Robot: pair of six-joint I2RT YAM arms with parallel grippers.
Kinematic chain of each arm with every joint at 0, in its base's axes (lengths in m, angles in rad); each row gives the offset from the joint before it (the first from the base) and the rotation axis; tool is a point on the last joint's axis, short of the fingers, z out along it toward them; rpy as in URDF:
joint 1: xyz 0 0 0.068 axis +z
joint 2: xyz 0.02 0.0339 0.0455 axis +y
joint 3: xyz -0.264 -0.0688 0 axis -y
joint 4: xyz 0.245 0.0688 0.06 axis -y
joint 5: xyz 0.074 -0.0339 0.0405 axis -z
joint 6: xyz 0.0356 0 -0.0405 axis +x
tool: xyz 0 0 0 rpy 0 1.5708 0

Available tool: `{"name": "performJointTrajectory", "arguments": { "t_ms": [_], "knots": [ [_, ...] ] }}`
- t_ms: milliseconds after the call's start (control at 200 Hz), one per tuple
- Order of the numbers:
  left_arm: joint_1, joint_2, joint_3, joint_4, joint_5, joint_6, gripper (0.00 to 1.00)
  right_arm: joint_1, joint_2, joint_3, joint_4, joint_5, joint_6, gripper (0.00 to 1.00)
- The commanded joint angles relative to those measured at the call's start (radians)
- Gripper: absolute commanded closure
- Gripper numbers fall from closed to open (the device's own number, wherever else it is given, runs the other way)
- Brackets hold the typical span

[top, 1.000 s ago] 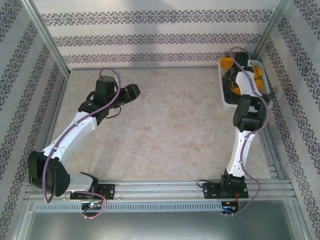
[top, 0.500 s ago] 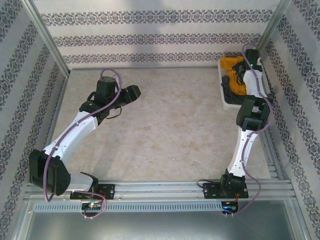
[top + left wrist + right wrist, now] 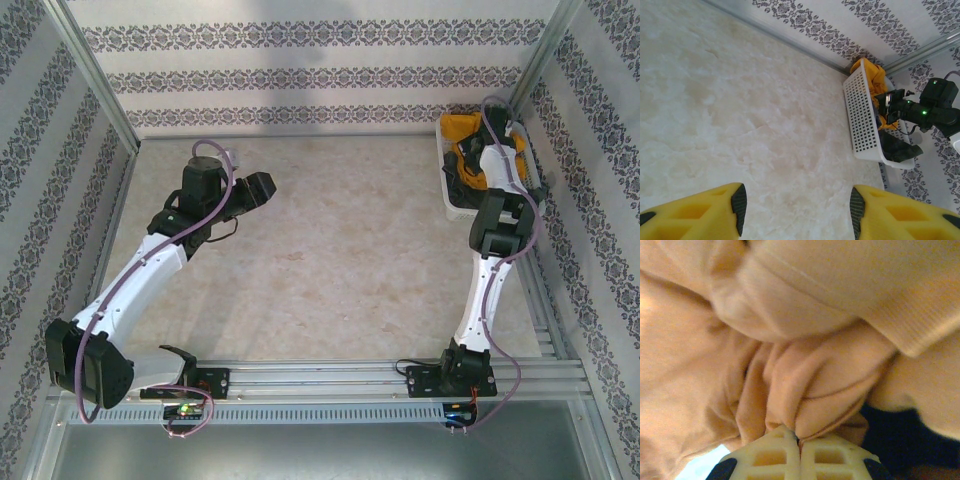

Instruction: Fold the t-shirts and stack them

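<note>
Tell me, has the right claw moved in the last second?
Yes. The right claw has shifted rightward across the white basket and closed on the orange shirt.

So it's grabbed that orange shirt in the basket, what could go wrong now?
The right gripper pinches only a small fold of the orange shirt, so the cloth might slip free when lifted. The dark shirt lies against it in the basket and could get dragged out too, or the basket might tip.

The left arm [image 3: 130, 285] angles forward and inward, its left gripper [image 3: 797, 202] spread apart; the right arm [image 3: 487, 290] stretches to the far right, the right gripper [image 3: 800, 442] pinched tight on a fold of orange-yellow t-shirt [image 3: 815, 385].
</note>
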Motion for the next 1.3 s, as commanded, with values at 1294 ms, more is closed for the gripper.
{"name": "performJointTrajectory", "arguments": {
  "t_ms": [1294],
  "knots": [
    [0.000,-0.207,-0.042,-0.277,-0.389,0.006,0.35,1.001,-0.808,-0.580,0.259,0.212,-0.511,0.71]
  ]
}}
